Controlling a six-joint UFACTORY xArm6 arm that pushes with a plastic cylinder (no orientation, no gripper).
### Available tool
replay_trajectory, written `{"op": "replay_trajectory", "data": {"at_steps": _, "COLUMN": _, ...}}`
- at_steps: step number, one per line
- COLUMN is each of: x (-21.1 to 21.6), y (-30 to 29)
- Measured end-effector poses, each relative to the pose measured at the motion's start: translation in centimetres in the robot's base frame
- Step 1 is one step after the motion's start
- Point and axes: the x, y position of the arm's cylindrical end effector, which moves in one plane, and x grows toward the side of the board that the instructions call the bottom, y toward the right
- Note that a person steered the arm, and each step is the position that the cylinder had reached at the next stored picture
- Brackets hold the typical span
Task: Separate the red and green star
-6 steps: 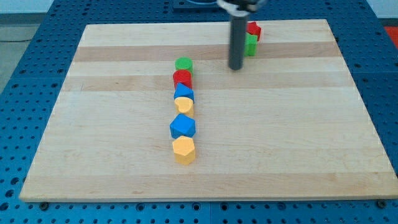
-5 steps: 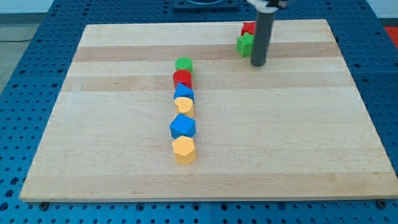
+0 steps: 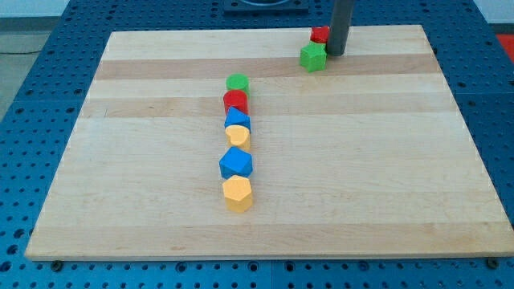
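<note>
No readable text, labels, brands or numbers, as far as this small view shows

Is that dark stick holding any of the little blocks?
Nothing is held. My tip has no way to grasp; it stands on the board beside the red star and the green star, on their right in the view.

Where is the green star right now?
The green star sits near the view's top, right of centre, just below the red star and left of my tip.
</note>
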Motion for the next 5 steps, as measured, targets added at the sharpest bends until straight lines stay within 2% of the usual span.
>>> {"op": "replay_trajectory", "data": {"at_steps": 1, "x": -2.2, "y": 1.3}}
{"op": "replay_trajectory", "data": {"at_steps": 2, "x": -3.4, "y": 0.1}}
{"op": "replay_trajectory", "data": {"at_steps": 5, "x": -4.9, "y": -7.9}}
